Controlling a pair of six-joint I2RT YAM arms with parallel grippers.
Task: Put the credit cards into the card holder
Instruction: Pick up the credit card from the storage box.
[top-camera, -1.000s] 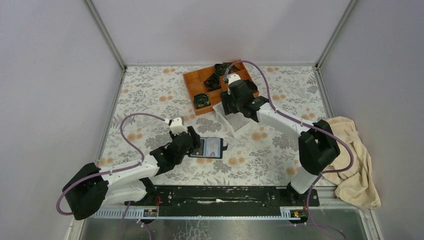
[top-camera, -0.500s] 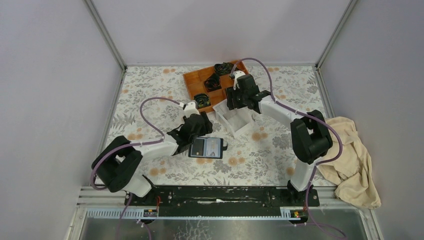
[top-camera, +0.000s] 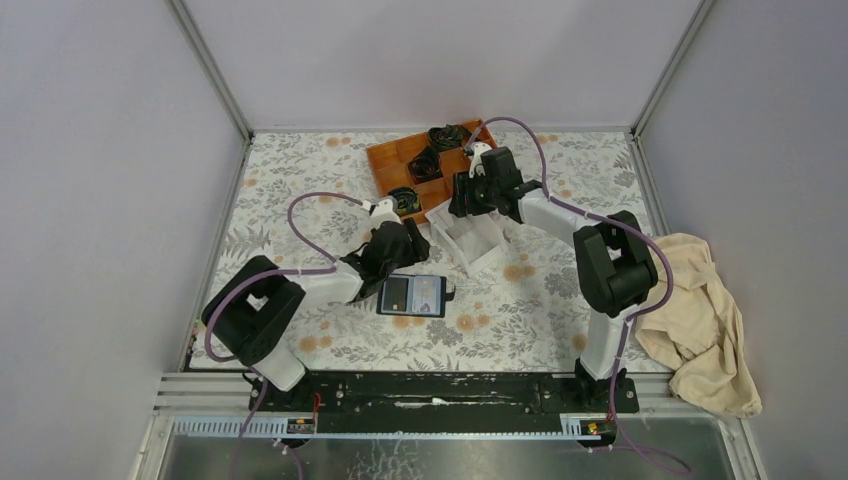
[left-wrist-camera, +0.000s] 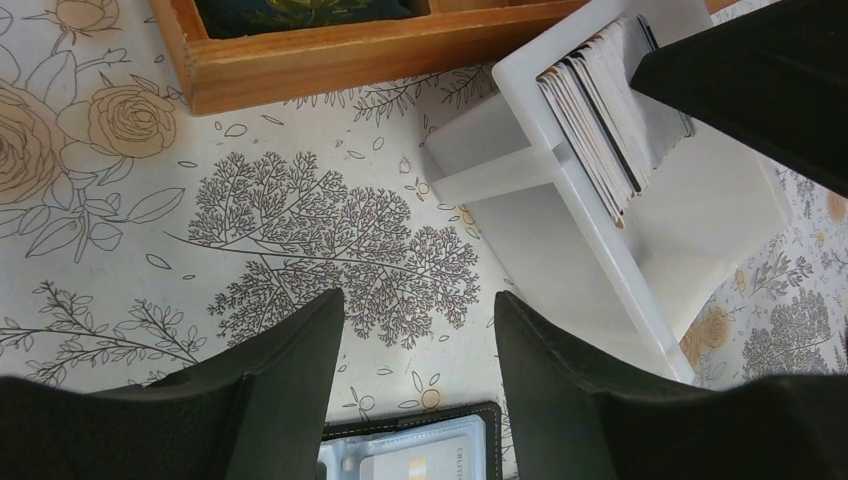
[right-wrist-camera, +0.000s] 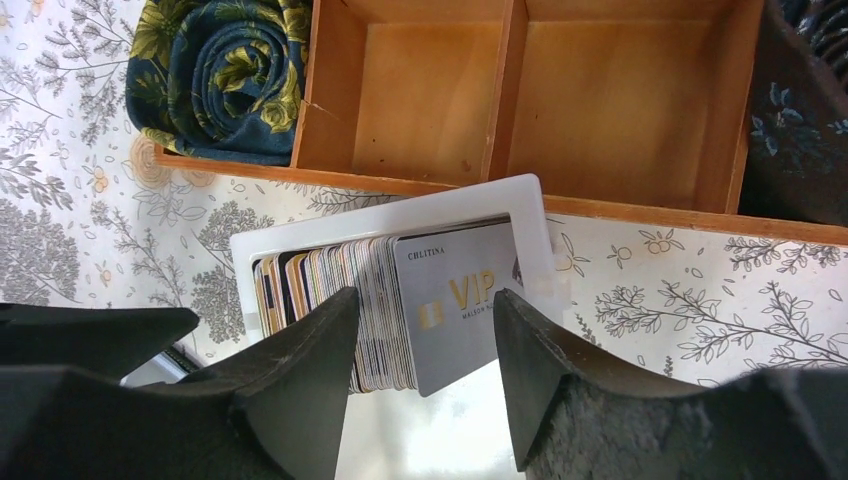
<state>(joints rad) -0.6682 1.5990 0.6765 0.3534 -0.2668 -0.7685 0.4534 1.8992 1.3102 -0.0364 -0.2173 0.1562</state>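
Overhead, my right gripper (top-camera: 466, 200) hangs over the white box (top-camera: 480, 252), which sits just near of the orange wooden tray (top-camera: 385, 160). My left gripper (top-camera: 403, 245) is left of the box. The black card holder (top-camera: 412, 296) lies open just nearer, apart from both.

From the left wrist, my left jaws are spread around nothing, over the floral tablecloth (left-wrist-camera: 300, 200). The holder's far edge shows below them. The credit cards (left-wrist-camera: 600, 110) stand on edge in the box.

From the right wrist, my right jaws are spread too, and the grey VIP card (right-wrist-camera: 455, 300) leans between them as the outermost of the stack. I judge the step is drawing one card. I should bracket only that card, pinch near its top edge and lift straight up, or neighbours may ride along.
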